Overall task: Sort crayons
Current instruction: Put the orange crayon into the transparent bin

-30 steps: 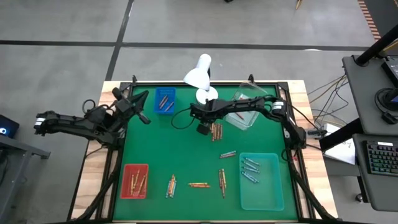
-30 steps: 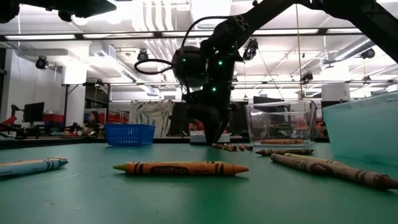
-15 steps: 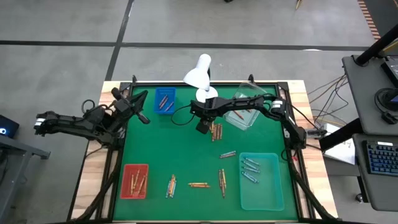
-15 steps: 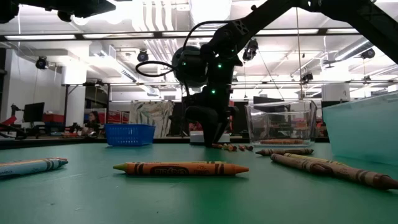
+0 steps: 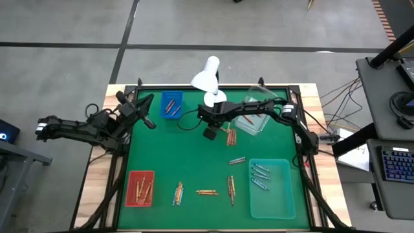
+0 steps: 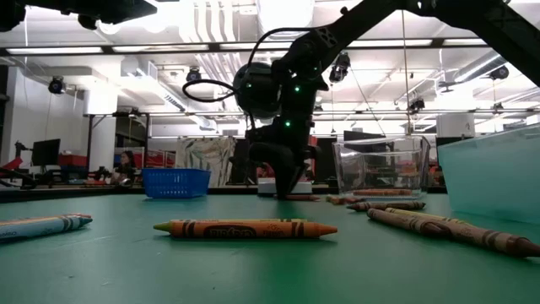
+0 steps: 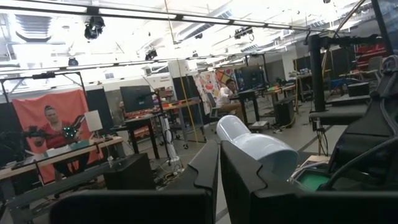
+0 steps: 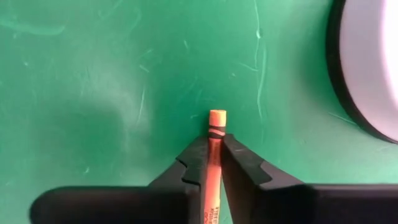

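**Orange crayon clamped by right gripper at back of mat**

An orange crayon (image 8: 213, 165) is seen pinched between the two dark fingers (image 8: 245, 168) of the right gripper (image 5: 210, 132), its flat end projecting past the fingertips over the green mat (image 5: 187, 162). The jaws are closed down onto the crayon's width. The gripper is positioned at the back-centre of the mat, just beside the base of the white lamp (image 5: 208, 76). A small cluster of crayons (image 5: 230, 136) is left on the mat just beside the gripper. Further crayons are scattered along the front of the mat (image 5: 207, 192). Sorted crayons are noted in the red tray (image 5: 131, 188), the blue tray (image 5: 163, 97) and the light-blue tray (image 5: 284, 200). The left gripper (image 5: 148, 121) is held at the mat's left edge, fingers fully closed, nothing held.
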Controlling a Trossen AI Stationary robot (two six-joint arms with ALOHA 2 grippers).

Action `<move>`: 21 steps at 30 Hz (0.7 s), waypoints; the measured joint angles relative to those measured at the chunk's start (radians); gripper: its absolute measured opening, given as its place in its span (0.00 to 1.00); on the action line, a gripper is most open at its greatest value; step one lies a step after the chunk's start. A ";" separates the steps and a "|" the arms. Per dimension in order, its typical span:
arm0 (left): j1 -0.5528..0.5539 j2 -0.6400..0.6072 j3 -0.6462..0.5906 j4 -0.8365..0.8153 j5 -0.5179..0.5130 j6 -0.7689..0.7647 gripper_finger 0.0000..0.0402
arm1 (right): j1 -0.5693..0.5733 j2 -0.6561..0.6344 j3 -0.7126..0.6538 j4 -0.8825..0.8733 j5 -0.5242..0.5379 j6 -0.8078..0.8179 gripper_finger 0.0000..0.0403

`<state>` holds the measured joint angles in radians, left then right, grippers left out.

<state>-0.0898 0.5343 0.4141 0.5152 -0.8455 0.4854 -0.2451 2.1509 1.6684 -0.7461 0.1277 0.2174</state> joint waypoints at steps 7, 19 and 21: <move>0.000 0.000 0.000 0.000 0.000 0.000 0.00 | 0.003 -0.019 -0.003 0.005 0.002 -0.002 0.05; 0.000 0.004 0.000 -0.001 0.000 -0.013 0.00 | 0.057 -0.138 -0.004 0.005 -0.053 -0.032 0.04; 0.000 0.009 0.000 -0.001 0.000 -0.023 0.00 | 0.070 -0.161 -0.004 0.003 -0.057 -0.032 0.04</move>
<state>-0.0901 0.5432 0.4141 0.5144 -0.8459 0.4624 -0.1755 1.9901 1.6642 -0.7427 0.0705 0.1852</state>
